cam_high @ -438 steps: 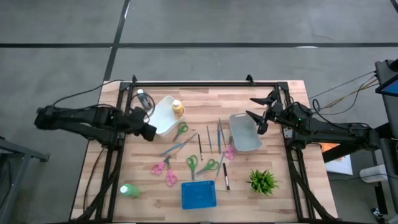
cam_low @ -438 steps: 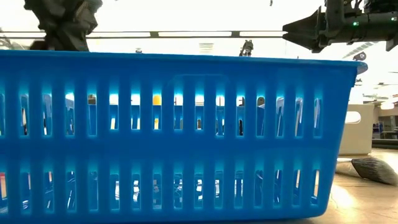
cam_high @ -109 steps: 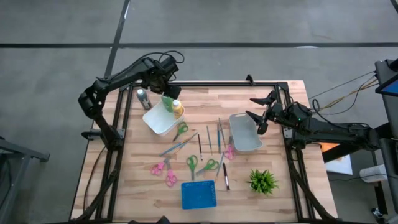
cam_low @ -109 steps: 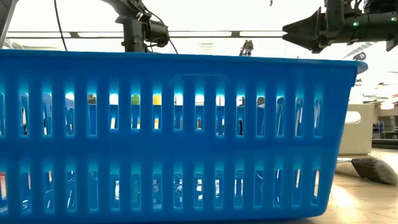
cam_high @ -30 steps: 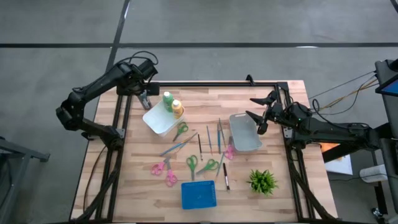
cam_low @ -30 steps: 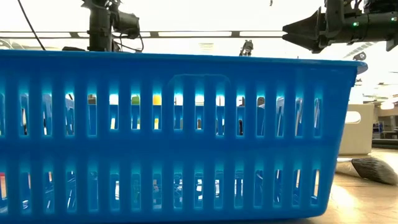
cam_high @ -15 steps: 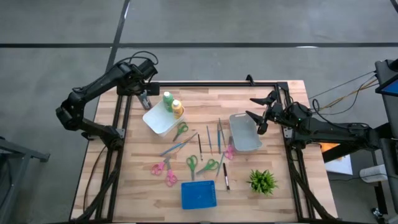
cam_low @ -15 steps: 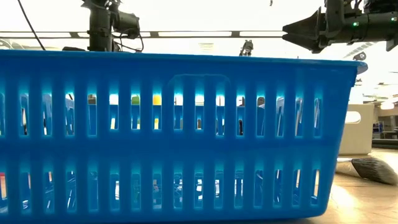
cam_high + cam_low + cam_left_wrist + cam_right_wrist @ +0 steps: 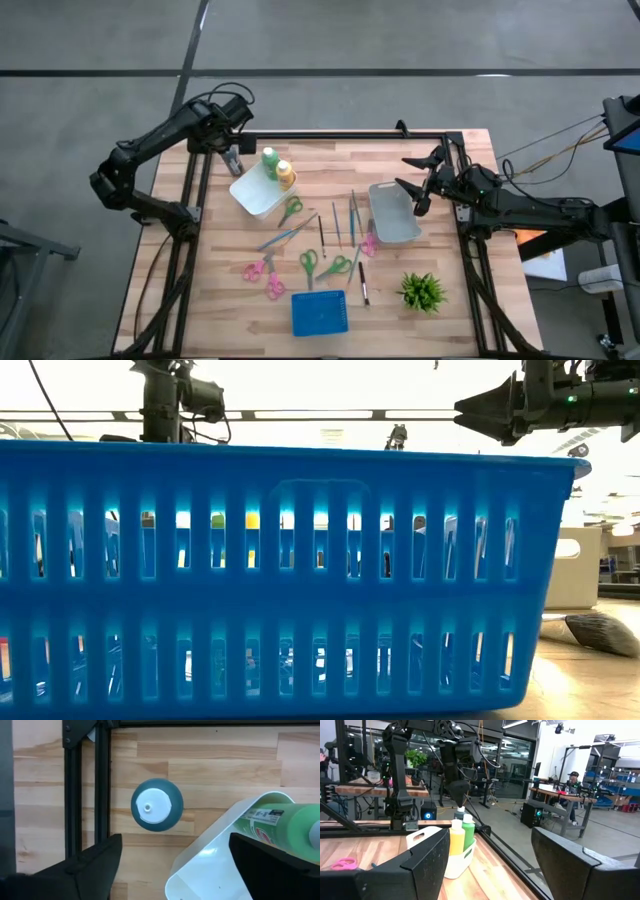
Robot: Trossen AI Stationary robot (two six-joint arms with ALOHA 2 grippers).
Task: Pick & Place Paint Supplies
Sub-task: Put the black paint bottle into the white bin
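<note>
The dark grey bottle [image 9: 231, 154] stands in the upper left of the high view, on the table [image 9: 440, 320] just beside the white bin [image 9: 256, 190] that already holds the green bottle [image 9: 268, 162] and yellow-orange bottle [image 9: 285, 173]. The left gripper [image 9: 229, 150] hangs right above it, seemingly not yet around it. The right gripper [image 9: 415, 183], spread open, waits at right by the grey bin [image 9: 393, 214].

The low view shows mostly a blue basket [image 9: 290, 575].

In the left wrist view, the bottle's white cap [image 9: 152, 807] sits centre frame, ahead of the wide-spread fingers [image 9: 90, 867]. To grasp it well, descend straight, centre the jaws on the body below the cap, and keep clear of the bin's rim.

In the right wrist view, all three bottles cluster left of centre.
</note>
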